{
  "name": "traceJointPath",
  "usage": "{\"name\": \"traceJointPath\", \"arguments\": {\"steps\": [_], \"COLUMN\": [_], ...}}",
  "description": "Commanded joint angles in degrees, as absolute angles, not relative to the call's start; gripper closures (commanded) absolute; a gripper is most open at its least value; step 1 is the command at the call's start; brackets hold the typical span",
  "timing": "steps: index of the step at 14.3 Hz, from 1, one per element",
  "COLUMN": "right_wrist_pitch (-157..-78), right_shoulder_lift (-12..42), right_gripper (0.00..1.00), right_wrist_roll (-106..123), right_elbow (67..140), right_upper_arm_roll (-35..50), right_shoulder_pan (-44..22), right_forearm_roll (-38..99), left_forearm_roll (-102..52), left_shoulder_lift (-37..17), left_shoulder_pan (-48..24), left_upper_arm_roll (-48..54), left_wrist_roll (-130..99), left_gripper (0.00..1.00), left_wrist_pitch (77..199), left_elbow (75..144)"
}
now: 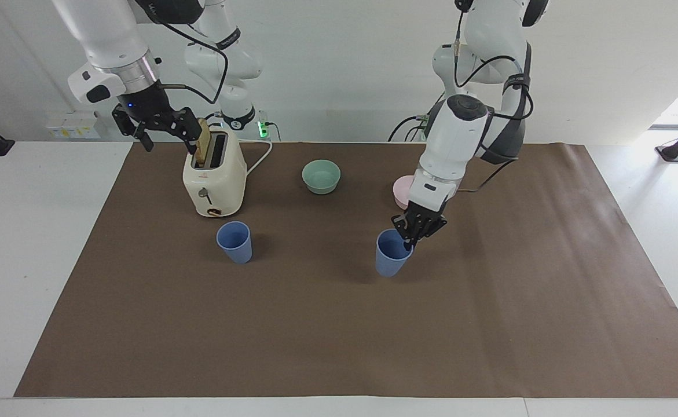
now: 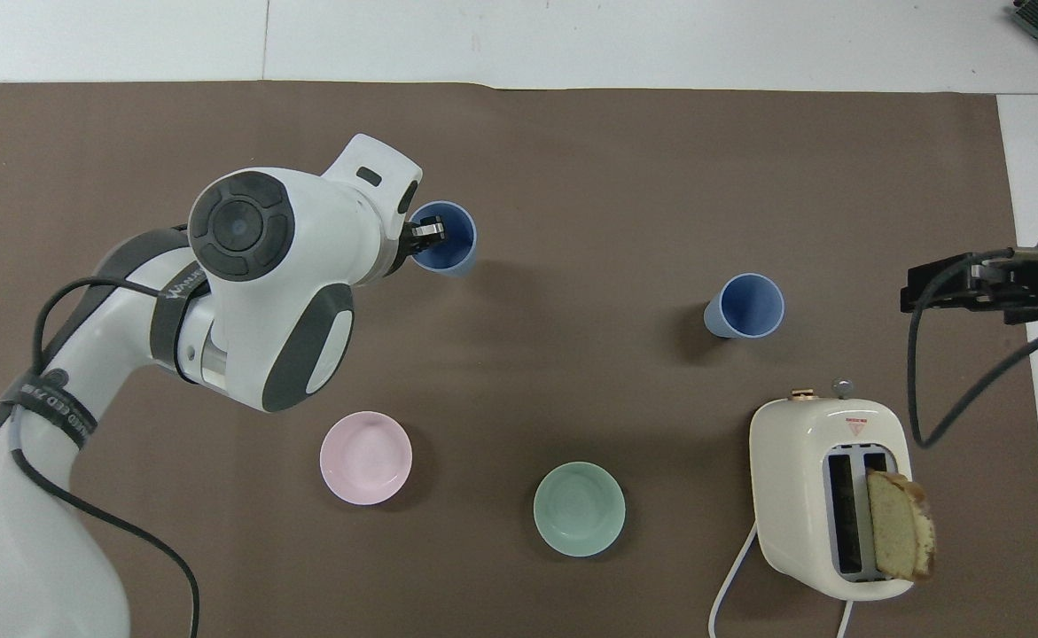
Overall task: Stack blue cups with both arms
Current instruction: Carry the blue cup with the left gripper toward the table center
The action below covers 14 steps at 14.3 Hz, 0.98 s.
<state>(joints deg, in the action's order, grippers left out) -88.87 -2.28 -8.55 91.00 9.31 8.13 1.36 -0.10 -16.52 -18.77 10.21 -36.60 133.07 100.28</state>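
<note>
My left gripper (image 1: 409,238) is shut on the rim of one blue cup (image 1: 391,255), one finger inside it. It holds the cup almost upright, low over the middle of the brown mat (image 1: 339,336). Both show in the overhead view, the gripper (image 2: 428,233) and the cup (image 2: 452,239). The second blue cup (image 1: 235,241) stands upright on the mat, farther from the robots than the toaster; it also shows in the overhead view (image 2: 746,306). My right gripper (image 1: 165,124) waits in the air beside the toaster's top and shows at the overhead view's edge (image 2: 953,288).
A cream toaster (image 1: 214,174) with a bread slice (image 1: 202,142) sticking up stands toward the right arm's end. A mint-green bowl (image 1: 321,176) and a pink bowl (image 2: 365,457) sit nearer to the robots; my left arm partly hides the pink bowl in the facing view.
</note>
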Motion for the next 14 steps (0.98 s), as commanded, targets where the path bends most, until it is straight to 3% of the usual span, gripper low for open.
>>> {"name": "traceJointPath", "arguments": {"steps": [1,11,14], "right_wrist_pitch": [-89.12,-89.21,-88.77], "right_shoulder_lift": [-2.9,-2.9,-2.99], "right_gripper": [0.0,0.0,0.0], "right_wrist_roll": [-9.32,-9.49,-9.05], "right_elbow": [91.32,91.32,91.58], "right_upper_arm_roll": [9.67,9.58,9.67], "right_shoulder_pan": [8.79,8.79,8.79], "right_forearm_roll": [2.37,2.37,2.46], "left_forearm_roll": [3.06,4.13,4.13], "left_shoulder_lift": [-17.13,-17.4,-17.4], "left_shoulder_pan": [-21.61,-23.2,-23.29], "left_upper_arm_roll": [9.14,9.14,9.14], "left_wrist_roll": [-37.79,-38.85,-38.76], "left_gripper": [1.0,1.0,0.76], "left_wrist_pitch": [133.95,138.33,138.6], "left_elbow": [101.16,105.55,106.08]}}
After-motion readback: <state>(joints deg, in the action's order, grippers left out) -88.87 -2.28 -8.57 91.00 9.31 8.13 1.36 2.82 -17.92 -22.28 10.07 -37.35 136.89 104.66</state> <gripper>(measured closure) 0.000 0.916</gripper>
